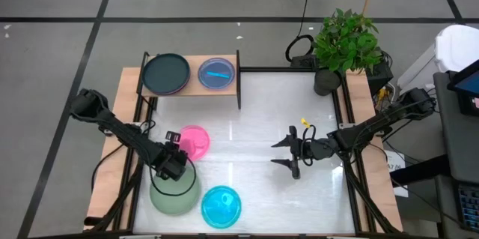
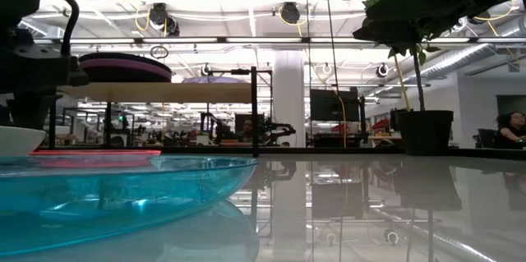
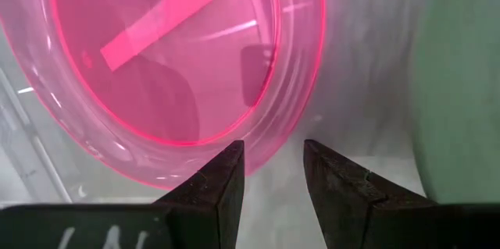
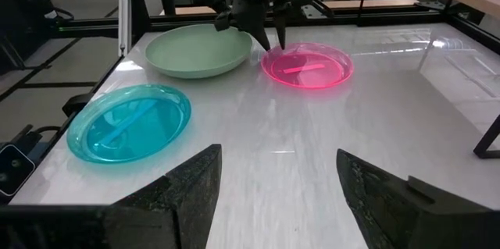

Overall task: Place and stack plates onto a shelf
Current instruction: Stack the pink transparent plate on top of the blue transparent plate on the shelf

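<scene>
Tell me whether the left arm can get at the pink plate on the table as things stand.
Probably yes. The left gripper hangs open right at the rim of the pink plate, with nothing between them. The sage-green plate lies close beside it but off the line of approach.

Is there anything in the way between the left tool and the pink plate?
No. The left tool sits open right at the pink plate's rim, with only bare table between them. The green plate lies off to the side, not in the path.
</scene>
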Tool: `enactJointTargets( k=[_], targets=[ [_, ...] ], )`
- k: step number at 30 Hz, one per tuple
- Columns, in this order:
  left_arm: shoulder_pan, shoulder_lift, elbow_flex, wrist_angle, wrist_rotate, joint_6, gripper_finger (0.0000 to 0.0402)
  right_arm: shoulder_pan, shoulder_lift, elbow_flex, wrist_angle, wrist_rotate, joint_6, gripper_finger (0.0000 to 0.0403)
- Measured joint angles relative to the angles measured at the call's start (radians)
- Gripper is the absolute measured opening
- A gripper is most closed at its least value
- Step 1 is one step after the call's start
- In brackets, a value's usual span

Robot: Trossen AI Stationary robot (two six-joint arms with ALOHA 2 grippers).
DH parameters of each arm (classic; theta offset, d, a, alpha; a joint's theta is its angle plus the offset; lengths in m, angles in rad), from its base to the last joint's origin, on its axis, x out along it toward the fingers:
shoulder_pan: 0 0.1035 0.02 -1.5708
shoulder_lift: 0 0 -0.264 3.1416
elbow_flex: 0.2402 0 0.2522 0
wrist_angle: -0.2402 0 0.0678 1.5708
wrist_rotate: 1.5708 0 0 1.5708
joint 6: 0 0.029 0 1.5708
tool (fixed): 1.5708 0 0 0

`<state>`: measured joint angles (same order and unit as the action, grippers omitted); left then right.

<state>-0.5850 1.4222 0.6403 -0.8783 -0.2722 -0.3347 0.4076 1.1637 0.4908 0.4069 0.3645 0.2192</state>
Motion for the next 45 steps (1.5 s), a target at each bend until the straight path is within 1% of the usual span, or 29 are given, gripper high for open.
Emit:
enactJointTargets(
  k=[3, 8, 11, 20, 28, 31, 38, 45],
  targets=[
    [0.000, 0.000, 0.000, 0.007, -0.007, -0.004, 0.0126, 0.000, 0.000, 0.000, 0.000, 0.000, 0.000, 0.0235],
    [0.001, 0.000, 0.000, 0.017, -0.009, -0.003, 0.0074, 0.000, 0.000, 0.000, 0.000, 0.000, -0.007, 0.0235],
    [0.001, 0.000, 0.000, 0.019, -0.009, -0.003, 0.0050, 0.000, 0.000, 0.000, 0.002, 0.000, -0.022, 0.0235],
    [0.001, 0.000, 0.001, 0.050, -0.013, 0.008, 0.0009, 0.000, 0.000, 0.000, 0.005, 0.000, -0.026, 0.0235],
    [0.001, -0.001, 0.001, 0.048, -0.017, 0.004, 0.0005, 0.000, 0.000, 0.000, 0.008, 0.000, -0.024, 0.0235],
    [0.001, -0.001, 0.013, 0.024, -0.018, 0.002, 0.0004, 0.000, 0.000, 0.000, 0.008, 0.000, -0.023, 0.0235],
    [0.002, -0.001, 0.091, -0.062, -0.073, 0.025, 0.0004, 0.000, 0.000, 0.000, 0.008, 0.000, -0.021, 0.0235],
    [0.002, -0.001, 0.177, -0.071, -0.113, 0.104, 0.0004, 0.000, 0.000, 0.000, -0.001, 0.000, 0.016, 0.0235]
  ],
)
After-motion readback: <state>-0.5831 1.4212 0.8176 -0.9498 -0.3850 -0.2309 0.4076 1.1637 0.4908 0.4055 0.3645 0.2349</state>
